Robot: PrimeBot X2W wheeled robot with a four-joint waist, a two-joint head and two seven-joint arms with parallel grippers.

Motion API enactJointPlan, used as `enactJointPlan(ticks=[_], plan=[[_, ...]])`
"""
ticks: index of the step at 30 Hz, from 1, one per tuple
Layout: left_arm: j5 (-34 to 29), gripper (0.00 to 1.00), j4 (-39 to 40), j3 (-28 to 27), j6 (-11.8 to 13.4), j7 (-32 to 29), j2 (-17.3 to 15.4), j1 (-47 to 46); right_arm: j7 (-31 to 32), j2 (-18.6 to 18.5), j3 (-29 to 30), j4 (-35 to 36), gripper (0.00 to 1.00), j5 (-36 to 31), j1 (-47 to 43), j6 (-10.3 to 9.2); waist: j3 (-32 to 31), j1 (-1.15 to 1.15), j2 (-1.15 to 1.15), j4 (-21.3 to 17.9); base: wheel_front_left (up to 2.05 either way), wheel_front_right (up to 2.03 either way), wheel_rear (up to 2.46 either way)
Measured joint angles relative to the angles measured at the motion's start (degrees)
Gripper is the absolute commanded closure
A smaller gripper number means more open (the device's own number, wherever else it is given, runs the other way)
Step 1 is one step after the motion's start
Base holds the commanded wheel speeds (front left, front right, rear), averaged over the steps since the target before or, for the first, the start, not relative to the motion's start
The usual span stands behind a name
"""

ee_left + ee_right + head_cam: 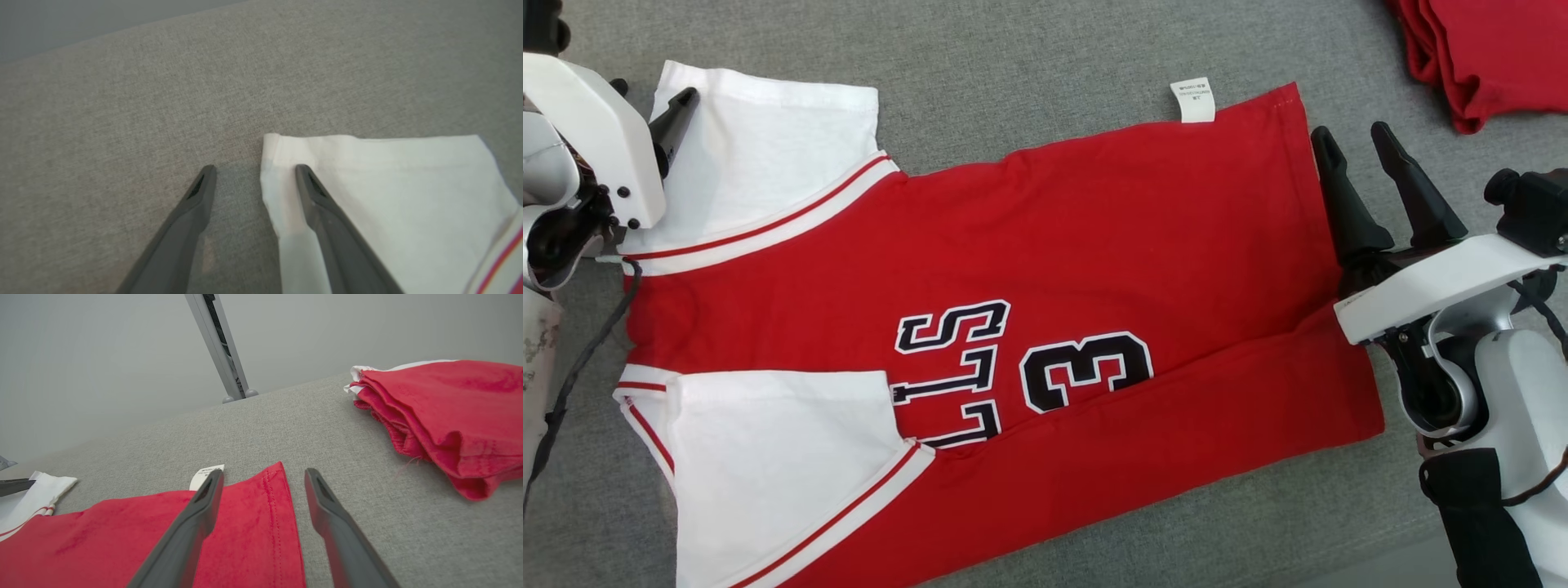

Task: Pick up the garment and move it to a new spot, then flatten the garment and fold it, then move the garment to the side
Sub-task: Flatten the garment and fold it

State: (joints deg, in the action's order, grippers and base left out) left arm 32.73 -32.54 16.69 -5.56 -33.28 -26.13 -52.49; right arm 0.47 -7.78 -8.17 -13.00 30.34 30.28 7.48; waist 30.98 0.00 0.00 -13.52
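The garment (1029, 245), a red jersey with white sleeves, lies spread across the middle of the grey surface (1029, 73), with its neck end to the left and its hem (1311, 212) to the right. It looks laid out and mostly flat, so the move to a spot and the flattening appear done.

Folding seems to have begun. The near long edge is turned up over the front, and its crease cuts across the lower part of the lettering (1021, 367). The near sleeve (784, 457) is turned in along with that strip. The far side is not yet folded: the far sleeve (768, 155) sticks out flat at the far left, and a care label (1193, 100) pokes out past the far edge.

The left tool (255, 169) stands wide at the outer corner of the far sleeve, half over white cloth and half over bare surface, holding nothing. The right tool (1349, 131) is also wide and empty, straddling the far right corner of the hem.

By my reckoning the far long edge is next to be brought toward the near side. After that come the crosswise folds and the shift to the side, perhaps toward the pile of red cloth (1486, 49) at the far right.
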Motion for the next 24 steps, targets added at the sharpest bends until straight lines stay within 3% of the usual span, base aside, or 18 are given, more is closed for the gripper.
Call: enactJointPlan(ticks=[4, 5, 6, 7, 9, 10, 17, 24], plan=[[-0.4, 0.0, -0.5, 0.5, -0.1, -0.3, -0.3, -1.3, -0.5, -0.1, -1.2, -0.5, 0.0, 0.6, 0.9, 0.0, 0.6, 0.0, 0.0, -0.7, 0.0, 0.0, 0.0], [-0.3, 0.16, -0.5, 0.8, -0.2, -0.6, -0.3, -1.8, -0.7, -0.1, -1.3, -0.6, 0.0, 0.9, 1.1, 0.0, 0.8, 0.0, 0.0, -0.8, 0.0, 0.0, 0.0], [-0.3, 0.43, -0.6, 1.0, -0.4, -1.0, -0.2, -2.1, -0.8, -0.2, -1.5, -0.8, 0.0, 1.0, 1.2, 0.0, 0.9, 0.0, 0.0, -0.9, 0.0, 0.0, 0.0], [-0.3, 0.43, -0.6, 1.4, -0.4, -1.3, -0.2, -2.4, -0.9, -0.4, -1.5, -1.1, 0.0, 1.0, 1.3, 0.0, 1.0, 0.0, 0.0, -1.0, 0.0, 0.0, 0.0], [-0.3, 0.75, -0.6, 2.2, -0.6, -2.0, -0.3, -2.8, -1.0, -0.7, -1.7, -1.6, 0.0, 1.2, 1.8, 0.0, 1.0, 0.0, 0.0, -1.0, 0.0, 0.0, 0.0], [-0.3, 0.98, -0.6, 2.7, -0.8, -2.3, -0.3, -3.0, -1.0, -0.9, -1.7, -1.8, 0.0, 1.2, 2.2, 0.0, 1.0, 0.0, 0.0, -1.0, 0.0, 0.0, 0.0], [-0.3, 1.0, 0.5, 4.4, -1.3, -2.2, -0.4, -3.0, 1.0, -3.3, -3.0, -3.4, 0.0, 0.1, 5.2, 0.0, 0.2, 0.0, 0.0, -0.2, 0.0, 0.0, 0.0], [1.4, 1.0, 5.2, 5.1, -1.5, 1.4, 0.5, -2.8, 9.5, -9.6, -8.3, -8.7, 0.0, -2.8, 11.8, 0.01, -1.1, 0.0, 0.0, 2.6, 0.0, 0.0, 0.0]])
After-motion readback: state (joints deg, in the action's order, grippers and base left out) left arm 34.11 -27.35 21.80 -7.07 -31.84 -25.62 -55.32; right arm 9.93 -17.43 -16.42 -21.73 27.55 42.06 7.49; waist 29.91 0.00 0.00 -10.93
